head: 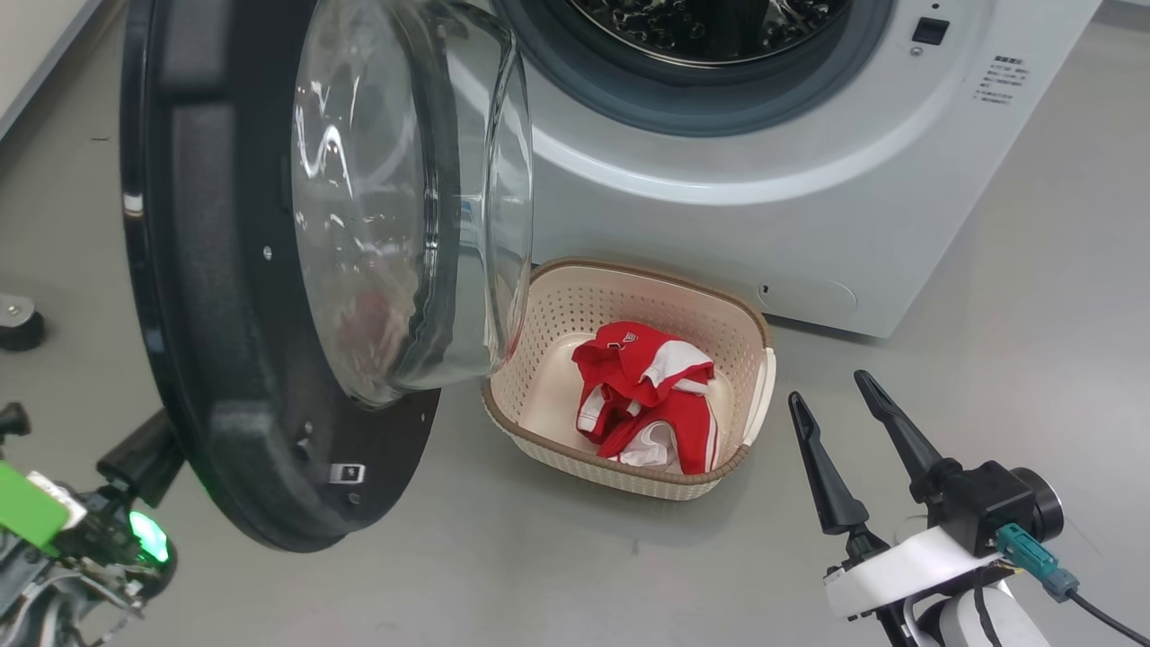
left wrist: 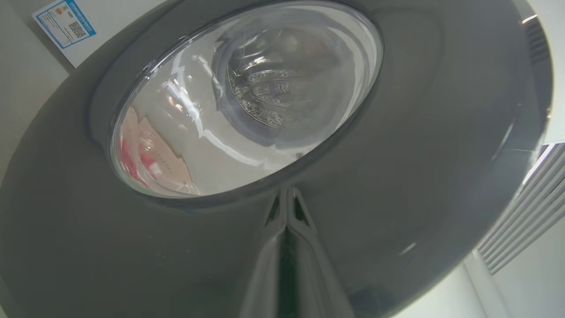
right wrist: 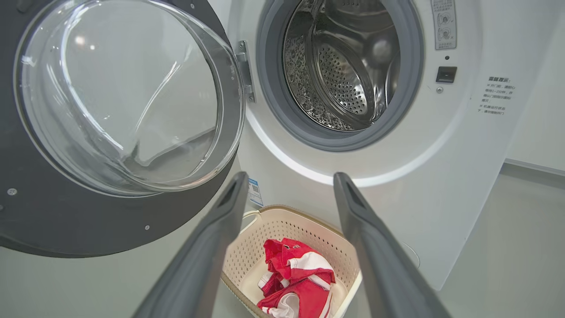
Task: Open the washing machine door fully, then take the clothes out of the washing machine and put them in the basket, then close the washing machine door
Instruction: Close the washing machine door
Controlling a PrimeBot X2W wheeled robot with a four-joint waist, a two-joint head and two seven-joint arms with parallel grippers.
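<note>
Your left gripper (left wrist: 287, 201) is closed with nothing in it, tips at the outer rim of the open, round, black-rimmed glass washing machine door (head: 207, 359). Your right gripper (head: 828, 391) is spread wide and empty. The red, white-striped clothes (head: 647, 395) lie in the cream perforated plastic basket (head: 629, 270), just before the white front-loading washing machine (head: 719, 207).

A laundry corner in a plain indoor room, more test space than furnished home: a white front-loading washing machine (head: 809, 207) stands directly on a smooth grey floor (head: 1033, 296); just in front of the machine a cream basket (head: 647, 272) holds red clothes (head: 647, 386); behind the machine a bare pale wall (right wrist: 543, 110) meets the floor at a grey skirting (right wrist: 534, 167); a blue-edged label (right wrist: 254, 192) sits on the machine's lower front corner.
</note>
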